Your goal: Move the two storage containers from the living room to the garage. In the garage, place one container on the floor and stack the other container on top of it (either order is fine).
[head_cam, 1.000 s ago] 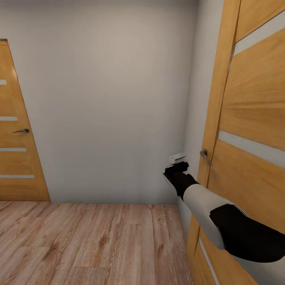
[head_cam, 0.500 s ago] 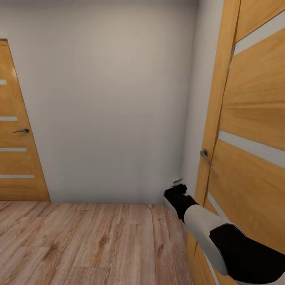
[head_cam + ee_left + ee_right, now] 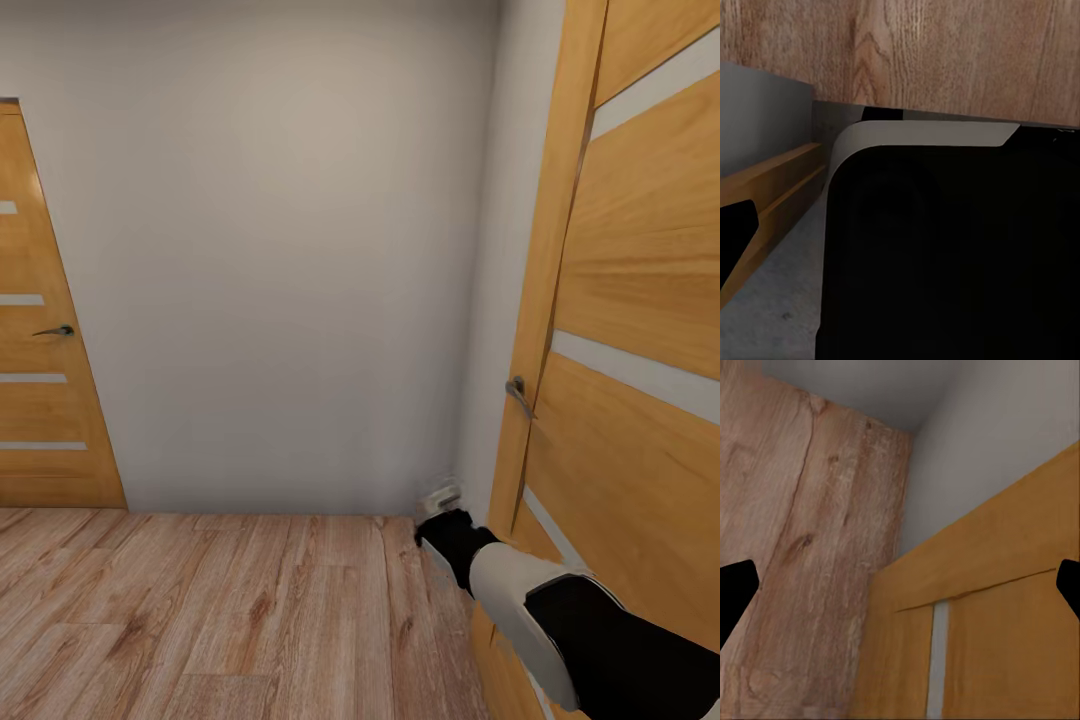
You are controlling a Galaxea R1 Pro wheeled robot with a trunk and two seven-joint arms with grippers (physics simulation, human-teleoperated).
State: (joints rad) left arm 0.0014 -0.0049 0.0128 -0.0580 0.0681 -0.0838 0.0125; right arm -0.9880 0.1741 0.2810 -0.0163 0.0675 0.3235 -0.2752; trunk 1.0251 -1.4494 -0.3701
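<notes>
Meanwhile right gripper point(image 3: 443, 497) hung low beside door point(image 3: 620, 330), below handle point(image 3: 516, 390), fingers spread wide, empty. Left claw: state unclear. Containers unseen. Risk: arm scraping door, jamming passage through hallway.

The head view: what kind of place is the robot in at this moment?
Probably a narrow hallway inside a home. An orange-wood door with a lever handle stands at the left, a second orange-wood door is close on the right, a plain pale wall closes the end, and the floor is light wood planks.
</notes>
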